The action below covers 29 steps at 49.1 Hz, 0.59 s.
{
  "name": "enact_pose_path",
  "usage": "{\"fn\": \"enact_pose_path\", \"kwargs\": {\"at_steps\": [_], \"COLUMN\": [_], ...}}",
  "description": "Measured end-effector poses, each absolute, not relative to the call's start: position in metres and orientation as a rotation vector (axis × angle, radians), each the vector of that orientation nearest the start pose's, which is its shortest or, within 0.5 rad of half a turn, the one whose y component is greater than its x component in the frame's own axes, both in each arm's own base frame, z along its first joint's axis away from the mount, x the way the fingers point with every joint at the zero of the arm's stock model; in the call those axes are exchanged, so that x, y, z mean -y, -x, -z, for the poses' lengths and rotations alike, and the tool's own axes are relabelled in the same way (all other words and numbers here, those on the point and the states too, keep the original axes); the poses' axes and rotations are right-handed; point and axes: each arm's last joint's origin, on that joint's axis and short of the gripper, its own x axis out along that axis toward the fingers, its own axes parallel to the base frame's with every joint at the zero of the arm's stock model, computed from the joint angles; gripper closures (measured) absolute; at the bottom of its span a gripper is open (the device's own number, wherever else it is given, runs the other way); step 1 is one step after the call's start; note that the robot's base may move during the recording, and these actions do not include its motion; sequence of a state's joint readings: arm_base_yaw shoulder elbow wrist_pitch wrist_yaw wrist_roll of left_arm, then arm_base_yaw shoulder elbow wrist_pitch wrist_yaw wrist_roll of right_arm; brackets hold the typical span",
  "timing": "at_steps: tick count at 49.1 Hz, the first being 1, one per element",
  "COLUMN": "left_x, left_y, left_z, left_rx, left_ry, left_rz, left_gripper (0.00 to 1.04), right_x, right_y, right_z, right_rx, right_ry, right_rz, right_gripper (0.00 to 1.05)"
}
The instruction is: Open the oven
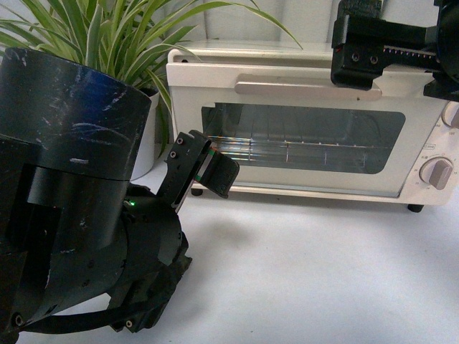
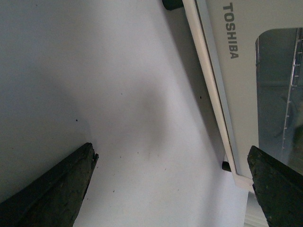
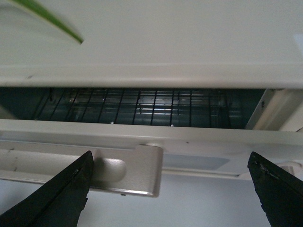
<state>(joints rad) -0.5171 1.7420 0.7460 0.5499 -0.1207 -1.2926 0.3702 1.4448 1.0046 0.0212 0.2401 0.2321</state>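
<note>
The cream-white oven (image 1: 308, 122) stands at the back of the white table, with its glass door (image 1: 301, 140) and pale bar handle (image 1: 305, 87) facing me. My right gripper (image 1: 373, 61) is open at the handle's right end. In the right wrist view the handle's end (image 3: 128, 172) lies between the spread fingers (image 3: 57, 198), the left one against the handle. A narrow gap above the door shows the wire rack (image 3: 142, 106). My left gripper (image 1: 208, 168) is open and empty, low in front of the door's lower left corner. The left wrist view shows the TOSHIBA door (image 2: 230, 30) beside it.
A green plant in a white pot (image 1: 147, 136) stands left of the oven, behind my left arm. Two round knobs (image 1: 437, 172) are on the oven's right side. A black oven foot (image 2: 226, 166) rests on the white table (image 1: 301, 272).
</note>
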Motion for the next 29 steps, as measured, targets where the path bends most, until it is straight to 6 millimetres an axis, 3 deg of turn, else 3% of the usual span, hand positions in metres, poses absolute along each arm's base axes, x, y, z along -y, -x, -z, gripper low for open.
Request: {"fn": "enact_pose_path", "kwargs": {"at_steps": [23,29], "left_x": [0.161,0.161], "left_y": [-0.291,-0.288], "left_z": [-0.149,-0.149], "left_rx": [-0.607,-0.611], "left_ry": [1.112,1.088], "left_rz": [0.057,0.056], "left_gripper": [0.06,0.07], "right_x": [-0.111,-0.108], "right_y": [-0.257,-0.248], "right_z": [-0.237,-0.235], "right_rx": [-0.464,-0.470], "right_ry": [-0.120,-0.122], "right_rz": [-0.193,-0.199], "right_gripper": [0.09,0.09]}}
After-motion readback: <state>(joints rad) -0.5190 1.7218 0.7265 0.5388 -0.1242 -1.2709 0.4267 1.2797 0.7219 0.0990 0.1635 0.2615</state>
